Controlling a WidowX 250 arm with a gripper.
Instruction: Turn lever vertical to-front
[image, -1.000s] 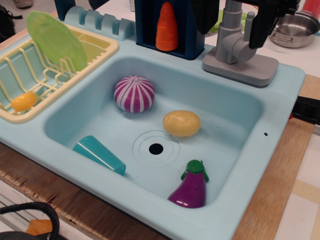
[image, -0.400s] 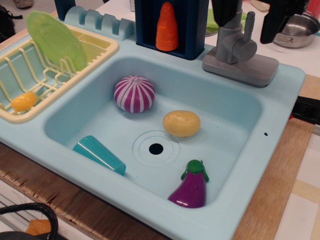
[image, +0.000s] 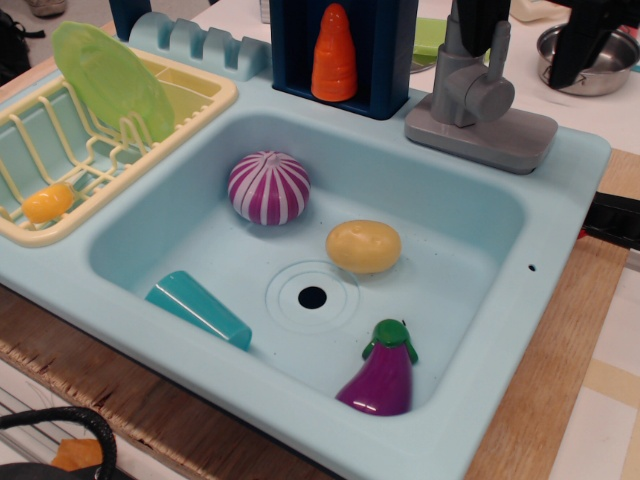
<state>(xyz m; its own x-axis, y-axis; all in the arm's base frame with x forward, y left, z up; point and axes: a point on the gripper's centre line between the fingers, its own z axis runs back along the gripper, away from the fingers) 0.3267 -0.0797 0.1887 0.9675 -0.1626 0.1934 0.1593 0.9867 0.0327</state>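
pale blue plastic is filling most of the frame: a toy sink (image: 560, 190) whose basin is taking up the centre. no brand, label or writing is showing on anything here. at the upper left a cream dish rack (image: 30, 232) is holding a tilted green plate (image: 112, 80) and a small orange piece (image: 47, 202). a dark blue holder (image: 385, 60) at the top centre is carrying an orange cone (image: 334, 55). to its right a grey faucet (image: 470, 95) is sitting on the sink's back rim, and the lever (image: 499, 50) is sticking upward from the round knob on the faucet's right side, at the upper right of the frame. the gripper (image: 585, 35) is hanging at the top right corner, at the lever, with one dark finger right by it over the faucet and the other to its right; its jaws are apart. a steel pot (image: 590, 75) is lying behind it. in the basin a purple striped onion (image: 268, 187), a yellow potato (image: 363, 246), a teal cup (image: 198, 308) lying on its side and a purple eggplant (image: 382, 372) are resting around the drain (image: 312, 297).
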